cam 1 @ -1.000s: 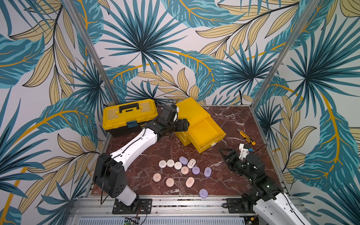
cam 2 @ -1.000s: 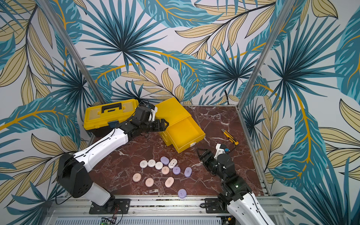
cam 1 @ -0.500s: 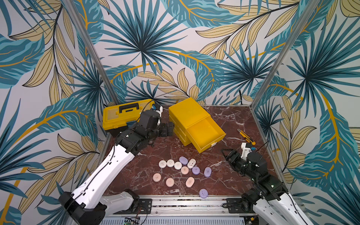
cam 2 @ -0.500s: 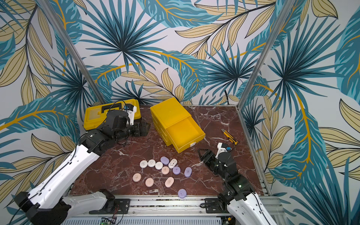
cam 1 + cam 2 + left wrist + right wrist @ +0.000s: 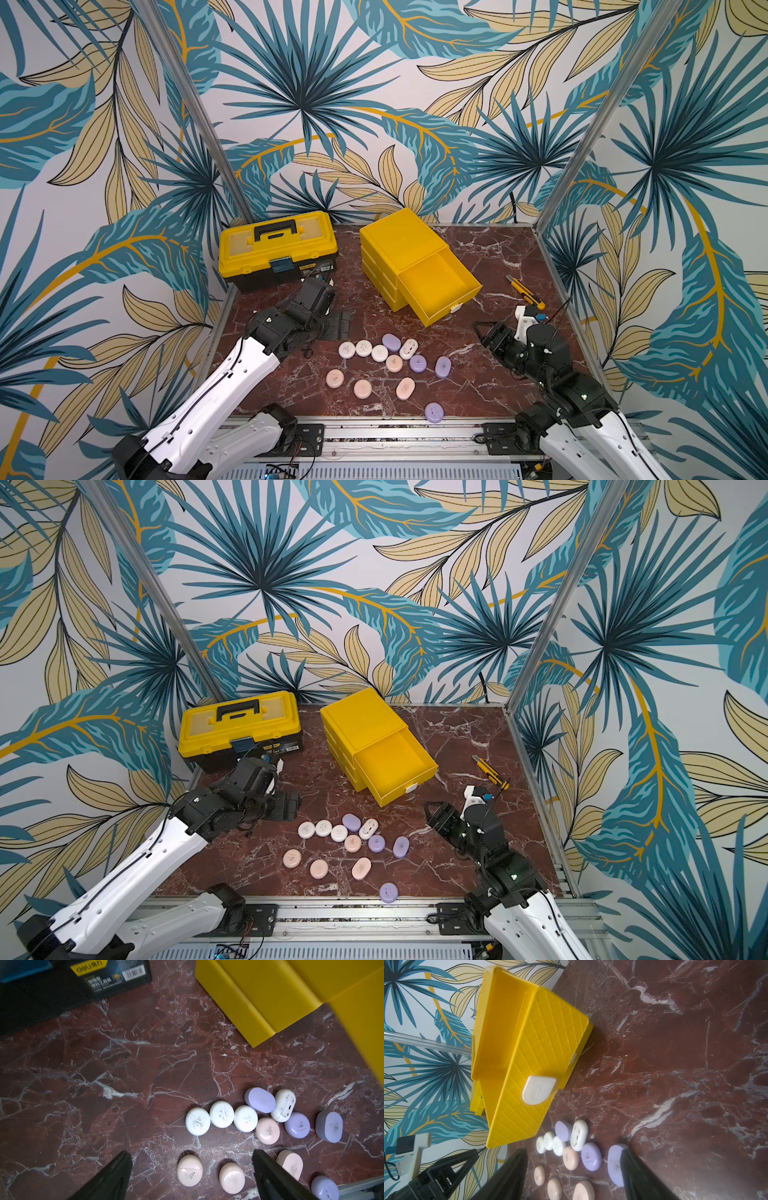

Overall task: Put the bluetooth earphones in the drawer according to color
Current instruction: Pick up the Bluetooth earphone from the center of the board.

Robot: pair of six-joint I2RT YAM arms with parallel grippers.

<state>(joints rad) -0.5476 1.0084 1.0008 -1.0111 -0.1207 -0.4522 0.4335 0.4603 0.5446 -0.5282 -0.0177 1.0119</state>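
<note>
Several bluetooth earphones lie loose on the marble near the front: white ones (image 5: 347, 350), lilac ones (image 5: 391, 342) and pink ones (image 5: 335, 379), with one lilac case (image 5: 434, 412) alone by the front rail. The yellow chest (image 5: 399, 241) stands behind them, its top drawer (image 5: 436, 282) pulled out and empty, white tab handle (image 5: 538, 1089) facing forward. My left gripper (image 5: 338, 326) hovers open to the left of the cases; in the left wrist view its gripper (image 5: 191, 1155) shows pink cases (image 5: 189, 1169) below. My right gripper (image 5: 482, 332) is open to their right, holding nothing (image 5: 573, 1150).
A yellow toolbox with a black handle (image 5: 278, 245) sits at the back left. A yellow-black utility knife (image 5: 524, 292) lies by the right wall. Patterned walls close in three sides, and a metal rail (image 5: 395, 432) runs along the front edge.
My left arm has drawn back from the chest toward the front left and now hangs beside the cases. The right arm has barely shifted.
</note>
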